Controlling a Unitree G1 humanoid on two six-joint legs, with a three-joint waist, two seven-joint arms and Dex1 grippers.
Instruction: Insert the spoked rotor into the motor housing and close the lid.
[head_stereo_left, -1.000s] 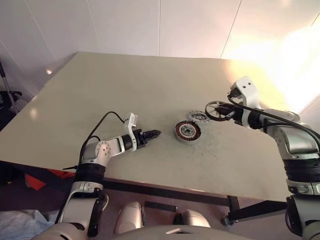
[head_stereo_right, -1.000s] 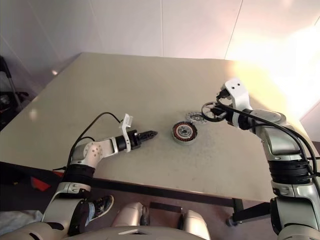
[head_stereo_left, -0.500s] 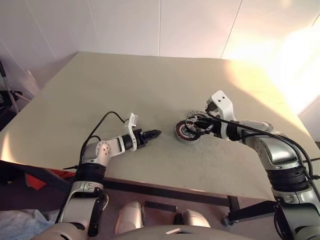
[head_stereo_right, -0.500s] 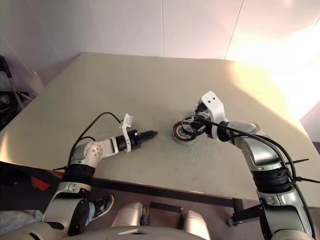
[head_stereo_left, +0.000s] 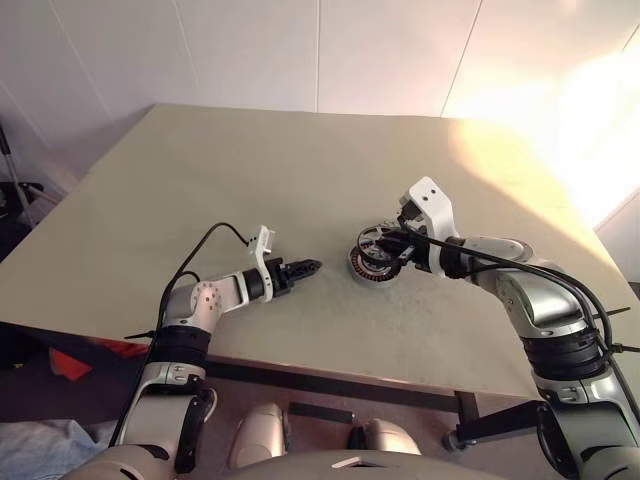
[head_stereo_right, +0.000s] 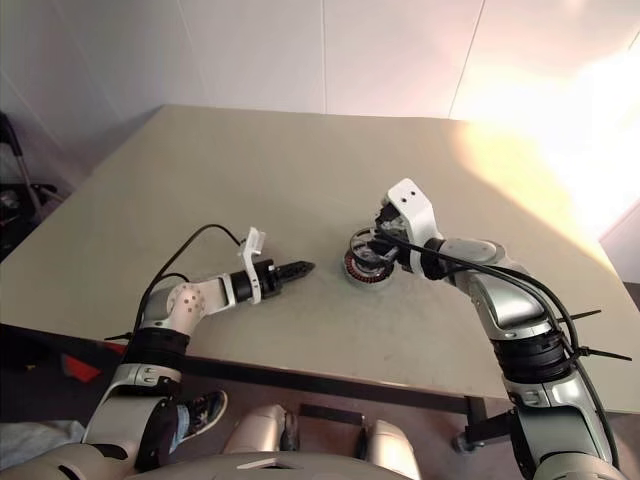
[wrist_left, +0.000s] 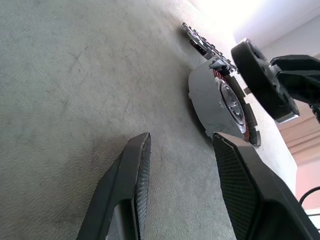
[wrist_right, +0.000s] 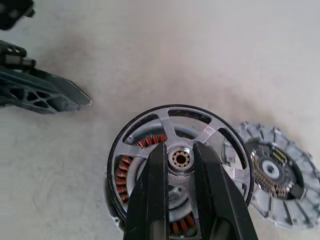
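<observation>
1. The left claw (head_stereo_left: 312, 266) hovers low over the tabletop (head_stereo_left: 300, 170), its fingers (wrist_left: 131, 190) spread apart and holding nothing, pointing toward the motor housing (wrist_left: 212, 102)
2. The motor housing lies flat on the tabletop, copper windings showing
3. The right claw (wrist_right: 179, 165) is clamped on the spoked rotor (wrist_right: 220, 135) at its hub, holding it just above the housing, not seated
4. The lid (wrist_right: 277, 175) lies on the tabletop just beyond the housing, beside it

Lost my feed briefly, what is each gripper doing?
Left gripper: open, empty.
Right gripper: shut on the dark-rimmed, silver-spoked rotor.
</observation>
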